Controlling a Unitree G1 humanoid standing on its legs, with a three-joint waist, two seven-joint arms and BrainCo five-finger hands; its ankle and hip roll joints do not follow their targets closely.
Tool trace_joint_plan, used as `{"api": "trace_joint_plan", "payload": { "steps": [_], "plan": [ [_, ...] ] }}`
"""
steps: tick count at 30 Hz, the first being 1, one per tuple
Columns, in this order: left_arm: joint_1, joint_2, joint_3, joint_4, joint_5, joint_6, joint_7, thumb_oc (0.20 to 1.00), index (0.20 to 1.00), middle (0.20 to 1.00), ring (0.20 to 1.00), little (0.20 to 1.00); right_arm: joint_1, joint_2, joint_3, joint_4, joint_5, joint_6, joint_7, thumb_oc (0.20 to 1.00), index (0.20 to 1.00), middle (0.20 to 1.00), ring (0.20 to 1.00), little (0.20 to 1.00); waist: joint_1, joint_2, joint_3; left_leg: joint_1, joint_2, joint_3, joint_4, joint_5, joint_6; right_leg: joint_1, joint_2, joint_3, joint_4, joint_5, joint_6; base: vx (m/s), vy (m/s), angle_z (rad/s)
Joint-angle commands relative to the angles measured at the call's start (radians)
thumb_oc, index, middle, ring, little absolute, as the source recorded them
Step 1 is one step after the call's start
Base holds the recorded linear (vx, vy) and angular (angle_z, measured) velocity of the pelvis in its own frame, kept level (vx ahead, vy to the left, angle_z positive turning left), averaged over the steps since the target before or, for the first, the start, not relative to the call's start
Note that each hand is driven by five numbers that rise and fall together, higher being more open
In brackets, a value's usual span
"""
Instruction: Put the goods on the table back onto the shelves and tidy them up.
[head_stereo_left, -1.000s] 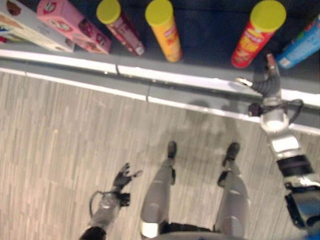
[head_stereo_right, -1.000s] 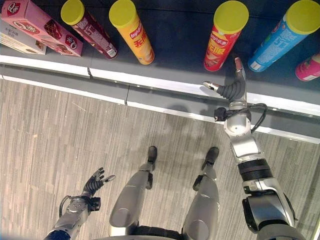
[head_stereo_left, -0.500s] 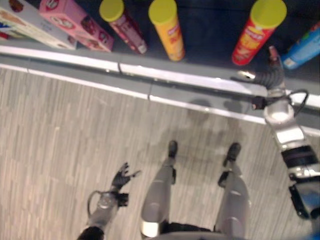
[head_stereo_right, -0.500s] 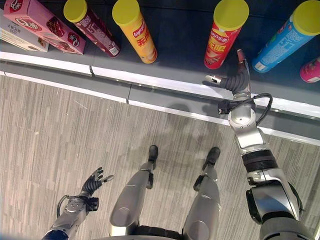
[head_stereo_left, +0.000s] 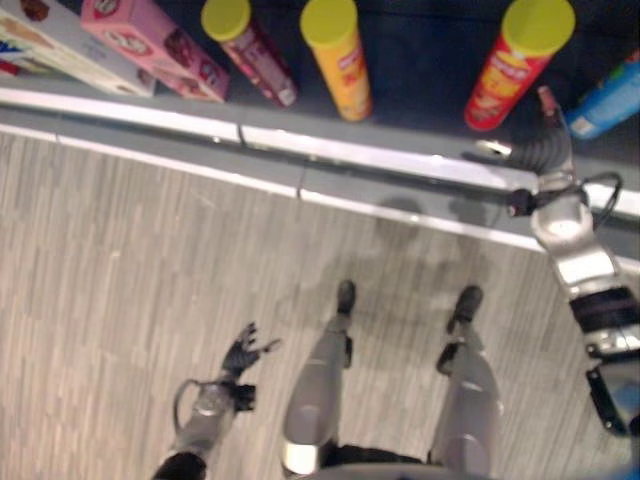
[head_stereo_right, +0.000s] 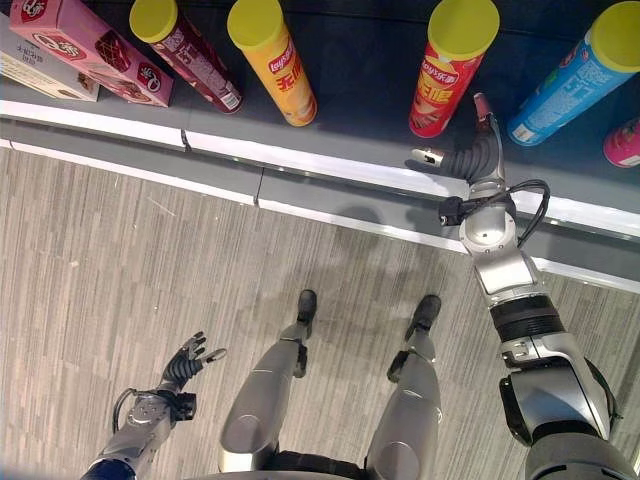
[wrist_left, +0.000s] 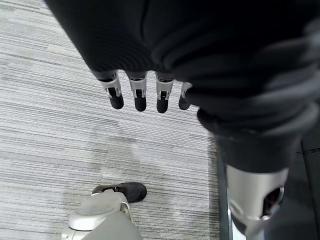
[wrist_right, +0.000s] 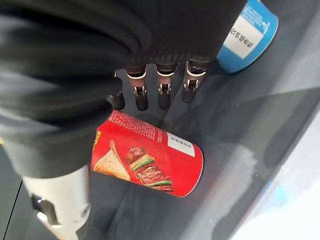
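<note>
Several chip cans with yellow lids stand upright on the dark shelf (head_stereo_right: 360, 95): a maroon can (head_stereo_right: 186, 52), an orange can (head_stereo_right: 272, 60), a red can (head_stereo_right: 449, 66) and a blue can (head_stereo_right: 578, 73). My right hand (head_stereo_right: 472, 150) reaches over the shelf's front edge, open, its straight fingers between the red can (wrist_right: 147, 161) and the blue can (wrist_right: 247, 32), holding nothing. My left hand (head_stereo_right: 184, 364) hangs low over the floor, open and empty, fingers (wrist_left: 140, 95) relaxed.
A pink box (head_stereo_right: 90, 47) and a pale box (head_stereo_right: 40, 72) lie at the shelf's left end. A pink can (head_stereo_right: 622, 140) stands at the far right. A white rail (head_stereo_right: 330, 165) runs along the shelf front. Grey striped flooring (head_stereo_right: 150, 260) lies below.
My right hand has reached a little further onto the shelf between the red and blue cans. The whole view has shifted slightly. The left hand has stayed put.
</note>
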Motion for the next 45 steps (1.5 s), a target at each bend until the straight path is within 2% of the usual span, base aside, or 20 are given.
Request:
{"api": "trace_joint_plan", "payload": {
  "steps": [1, 8, 11, 16, 45],
  "plan": [
    [0.075, 0.084, -0.008, -0.016, -0.028, -0.017, 0.005, 1.0, 1.0, 1.0, 1.0, 1.0, -0.083, -0.075, 0.045, 0.005, -0.024, -0.025, -0.002, 1.0, 1.0, 1.0, 1.0, 1.0, 0.011, 0.003, -0.025, -0.049, 0.055, 0.011, -0.048, 0.032, -0.057, -0.017, -0.079, 0.089, 0.113, -0.115, 0.067, 0.0, -0.002, 0.05],
    [0.074, 0.088, -0.008, -0.015, -0.029, -0.021, 0.005, 1.0, 1.0, 1.0, 1.0, 1.0, -0.101, -0.103, 0.055, 0.019, -0.039, -0.023, -0.011, 1.0, 1.0, 1.0, 1.0, 1.0, 0.013, 0.002, -0.025, -0.052, 0.056, 0.01, -0.048, 0.033, -0.058, -0.021, -0.08, 0.087, 0.12, -0.117, 0.068, 0.0, 0.0, 0.0],
    [0.081, 0.088, -0.005, -0.018, -0.027, -0.028, 0.006, 1.0, 1.0, 1.0, 1.0, 1.0, -0.106, -0.15, 0.084, 0.02, -0.125, -0.011, -0.017, 1.0, 1.0, 1.0, 1.0, 1.0, 0.009, -0.003, -0.025, -0.053, 0.058, 0.01, -0.046, 0.034, -0.061, -0.021, -0.08, 0.084, 0.123, -0.118, 0.069, 0.0, -0.005, 0.01],
    [0.076, 0.085, -0.01, -0.017, -0.025, -0.029, 0.02, 1.0, 1.0, 1.0, 1.0, 1.0, -0.113, -0.126, 0.059, 0.043, -0.168, 0.01, -0.071, 1.0, 1.0, 1.0, 1.0, 1.0, 0.006, -0.004, -0.025, -0.053, 0.059, 0.01, -0.047, 0.032, -0.06, -0.024, -0.079, 0.086, 0.127, -0.121, 0.07, 0.0, 0.0, 0.0],
    [0.074, 0.102, -0.005, -0.002, -0.033, -0.027, 0.001, 1.0, 1.0, 1.0, 1.0, 1.0, -0.2, -0.15, 0.179, 0.086, -0.07, -0.011, 0.044, 1.0, 1.0, 1.0, 1.0, 1.0, 0.02, -0.007, -0.025, -0.051, 0.059, 0.009, -0.049, 0.041, -0.065, -0.019, -0.078, 0.082, 0.13, -0.117, 0.07, 0.0, 0.0, 0.0]
  ]
}}
